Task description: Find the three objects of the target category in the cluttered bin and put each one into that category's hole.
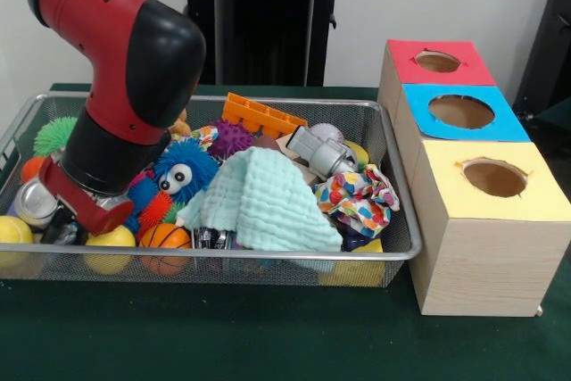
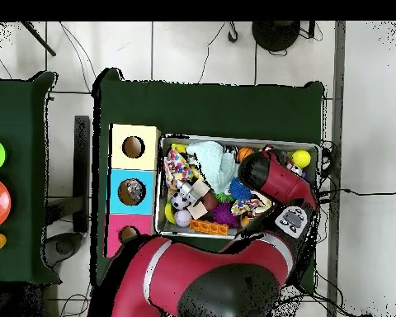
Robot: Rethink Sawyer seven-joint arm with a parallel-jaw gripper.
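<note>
The silver wire-mesh bin (image 1: 268, 254) stands on the green table, full of toys; it also shows in the overhead view (image 2: 242, 139). My gripper (image 1: 61, 225) is down inside the bin's left end in the front view, among yellow balls (image 1: 110, 238) and a silver can-like thing (image 1: 34, 202). Clutter and the wrist hide its tips. The blue-framed hole (image 1: 461, 111) tops the middle wooden box, right of the bin; in the overhead view the blue-framed hole (image 2: 132, 191) is left of the bin.
A red-framed hole (image 1: 437, 62) and a yellow-framed hole (image 1: 493, 178) flank the blue one. In the bin lie a mint cloth (image 1: 263, 202), a blue furry toy (image 1: 183, 171), a small basketball (image 1: 165, 236), an orange block (image 1: 259, 116), a grey toy (image 1: 321, 153) and a spotted cloth (image 1: 357, 194).
</note>
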